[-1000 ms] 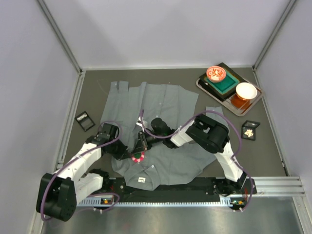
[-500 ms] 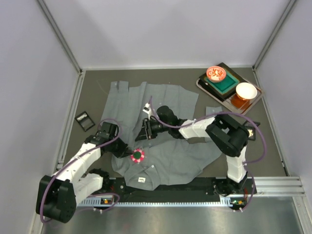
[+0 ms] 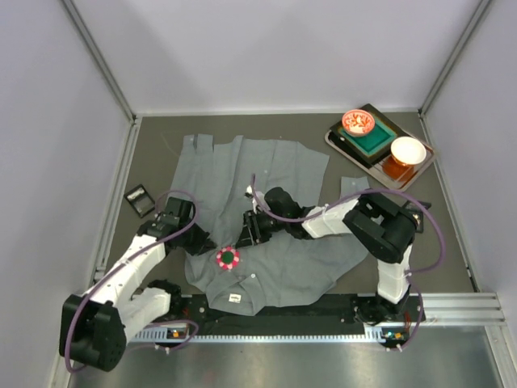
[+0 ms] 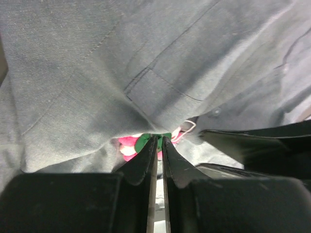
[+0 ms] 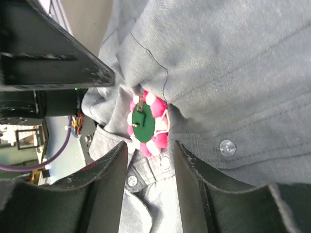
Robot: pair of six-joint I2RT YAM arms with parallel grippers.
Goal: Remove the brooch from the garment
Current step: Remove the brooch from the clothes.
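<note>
The grey garment (image 3: 266,174) lies spread flat in the middle of the table. The brooch (image 3: 228,258), a pink and white ring around a green disc, sits on it near the collar. My left gripper (image 3: 202,241) is just left of the brooch, low on the cloth, with its jaws shut. In the left wrist view its tips (image 4: 159,139) almost touch the brooch (image 4: 138,142). My right gripper (image 3: 250,229) is open just above and right of the brooch. In the right wrist view the brooch (image 5: 145,124) lies just past the open fingertips (image 5: 150,145), with a metal pin on its green disc.
A tray (image 3: 343,144) at the back right holds a pink bowl (image 3: 358,122), a white bowl (image 3: 408,150) and a green block (image 3: 373,139). A small black box (image 3: 140,200) lies left of the shirt. The walls stand close on both sides.
My right gripper has drawn back up and to the right from the brooch, leaving it uncovered on the shirt. My left gripper has shifted slightly.
</note>
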